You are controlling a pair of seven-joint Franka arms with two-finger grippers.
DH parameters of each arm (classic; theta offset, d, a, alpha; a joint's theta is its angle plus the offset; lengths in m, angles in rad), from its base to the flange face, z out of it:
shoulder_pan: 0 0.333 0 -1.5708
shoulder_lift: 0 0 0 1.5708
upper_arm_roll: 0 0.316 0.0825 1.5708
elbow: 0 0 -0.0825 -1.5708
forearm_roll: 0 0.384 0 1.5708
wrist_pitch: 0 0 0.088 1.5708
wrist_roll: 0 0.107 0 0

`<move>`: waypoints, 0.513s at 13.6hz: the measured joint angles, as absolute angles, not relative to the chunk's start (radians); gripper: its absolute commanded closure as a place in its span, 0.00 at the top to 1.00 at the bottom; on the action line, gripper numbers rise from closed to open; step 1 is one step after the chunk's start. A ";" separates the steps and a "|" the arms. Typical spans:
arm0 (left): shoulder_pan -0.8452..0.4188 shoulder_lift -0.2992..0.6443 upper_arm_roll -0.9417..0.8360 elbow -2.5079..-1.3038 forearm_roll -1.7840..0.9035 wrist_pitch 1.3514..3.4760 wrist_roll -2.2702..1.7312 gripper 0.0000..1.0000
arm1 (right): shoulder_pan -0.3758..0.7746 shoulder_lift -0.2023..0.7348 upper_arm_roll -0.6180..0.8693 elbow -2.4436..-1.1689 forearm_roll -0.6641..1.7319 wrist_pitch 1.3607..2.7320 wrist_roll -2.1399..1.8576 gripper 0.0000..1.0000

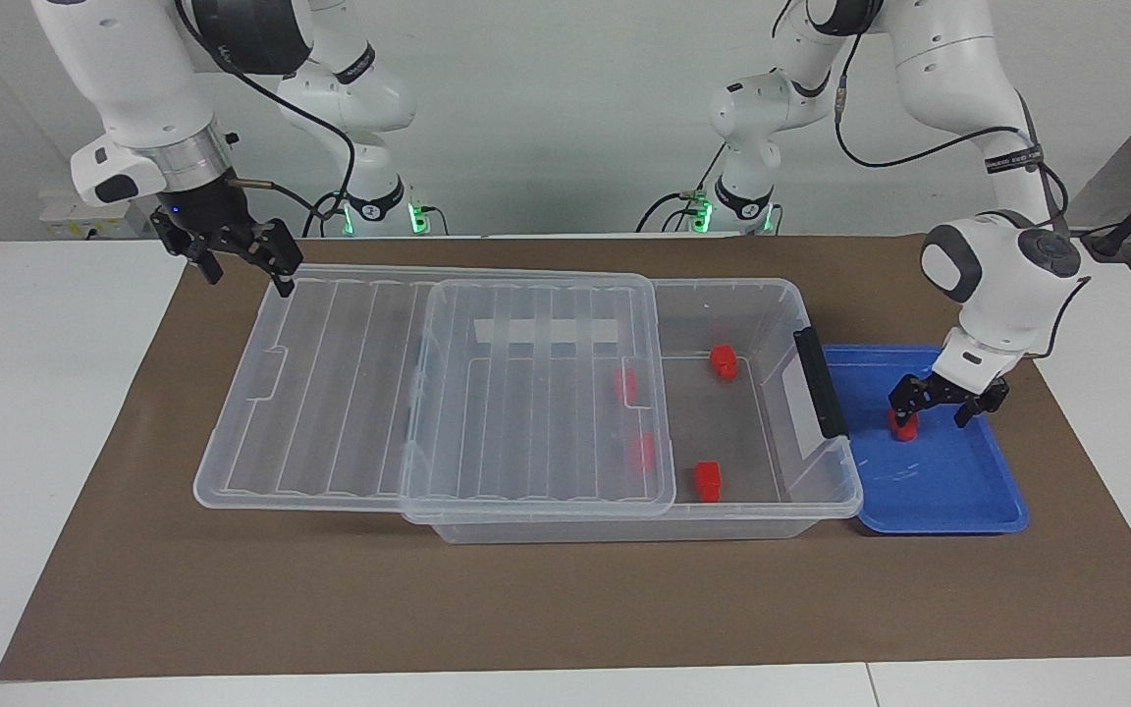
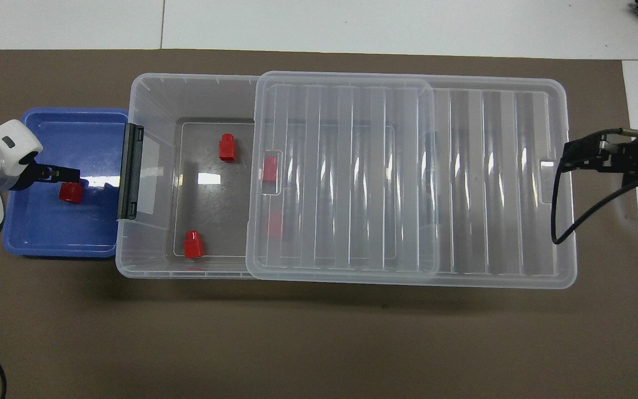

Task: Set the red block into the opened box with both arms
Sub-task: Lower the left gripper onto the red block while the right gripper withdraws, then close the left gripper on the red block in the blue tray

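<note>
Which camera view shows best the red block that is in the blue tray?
The overhead view: the red block lies almost fully visible in the blue tray. In the facing view the open left gripper covers part of the same block.

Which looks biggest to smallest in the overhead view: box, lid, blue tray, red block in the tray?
1. box
2. lid, which lies higher, nearer the camera, so the gap to the box is unsure
3. blue tray
4. red block, by far the smallest

Clear glossy plastic box (image 1: 781, 324)
</note>
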State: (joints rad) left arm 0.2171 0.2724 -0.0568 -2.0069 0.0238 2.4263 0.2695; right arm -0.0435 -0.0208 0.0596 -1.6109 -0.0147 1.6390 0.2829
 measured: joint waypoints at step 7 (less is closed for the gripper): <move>0.219 0.273 -0.056 -2.074 0.024 2.493 0.270 0.98 | -0.061 -0.015 0.051 -1.597 -0.015 1.578 0.278 1.00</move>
